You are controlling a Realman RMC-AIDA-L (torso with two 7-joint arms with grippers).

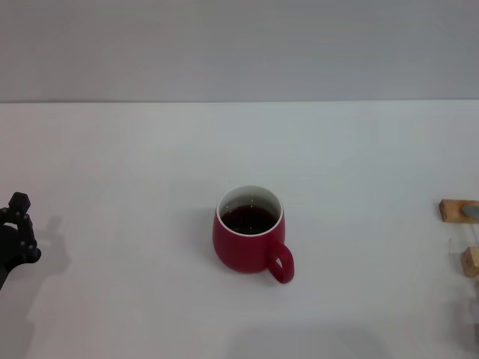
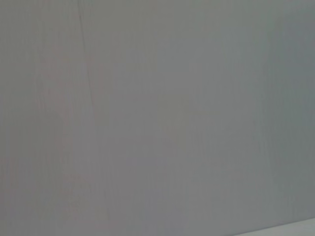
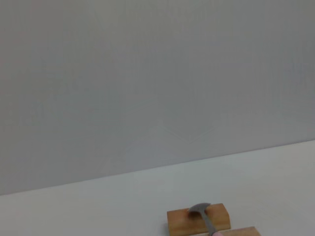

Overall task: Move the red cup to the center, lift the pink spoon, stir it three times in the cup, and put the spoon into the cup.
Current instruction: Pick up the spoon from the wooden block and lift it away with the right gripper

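Note:
The red cup [image 1: 251, 239] stands upright in the middle of the white table [image 1: 135, 164], holding dark liquid, with its loop handle turned toward the front right. The pink spoon [image 3: 203, 214] lies across tan wooden blocks [image 3: 198, 220] in the right wrist view. Its grey rounded end rests on the far block, and a bit of pink handle shows at the frame's edge. In the head view the spoon [image 1: 471, 212] and the blocks sit at the far right edge. My left gripper [image 1: 16, 233] is low at the far left edge, well away from the cup. My right gripper is out of view.
A second wooden block [image 1: 470, 261] sits at the right edge, in front of the first. A plain grey wall [image 1: 239, 45] runs behind the table. The left wrist view shows only a blank grey surface.

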